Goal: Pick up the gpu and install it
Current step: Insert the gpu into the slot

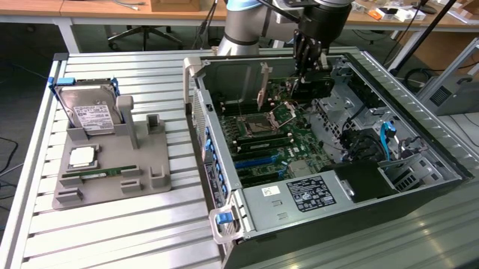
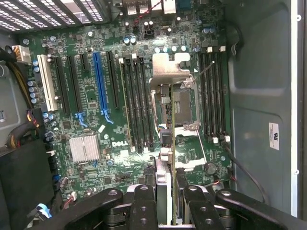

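My gripper hangs inside the open computer case, over the far part of the motherboard. It is shut on the gpu, a thin dark card that hangs upright below the fingers. In the wrist view the gpu is seen edge-on, a narrow strip reaching from between the black fingers over the CPU socket. My gripper clamps it from both sides. The card is above the board and sits in no slot.
The expansion slots, one blue and one white, lie off to one side of the card. A power supply fills the case's near end. On the table at the exterior view's left, a grey holder carries a hard drive, a CPU and a RAM stick.
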